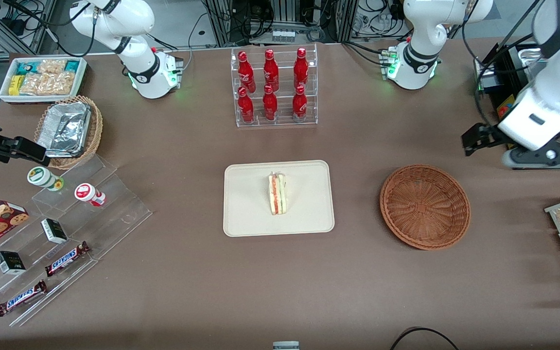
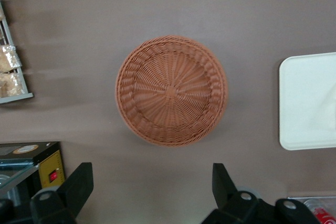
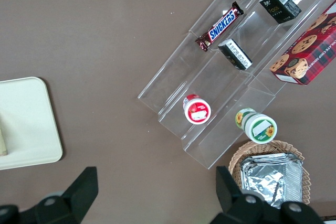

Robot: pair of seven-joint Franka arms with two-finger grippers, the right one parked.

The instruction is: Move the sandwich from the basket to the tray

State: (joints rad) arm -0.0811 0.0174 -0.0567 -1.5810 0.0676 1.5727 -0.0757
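The sandwich [image 1: 277,194] lies on the tray [image 1: 246,214], about at its middle in the front view, filling edge facing nine o'clock. The basket [image 1: 425,206] sits at the tray's three o'clock on the bench [image 1: 187,272], holding nothing. The claw [image 2: 152,184] hangs high above the bench, just off the basket's rim, its fingers [image 2: 79,184] spread wide apart and gripping nothing.

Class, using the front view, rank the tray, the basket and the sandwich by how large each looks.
1. tray, largest.
2. basket, somewhat smaller, now empty.
3. sandwich, smallest, lying on the tray.
The open gripper hangs above the table beside the basket.
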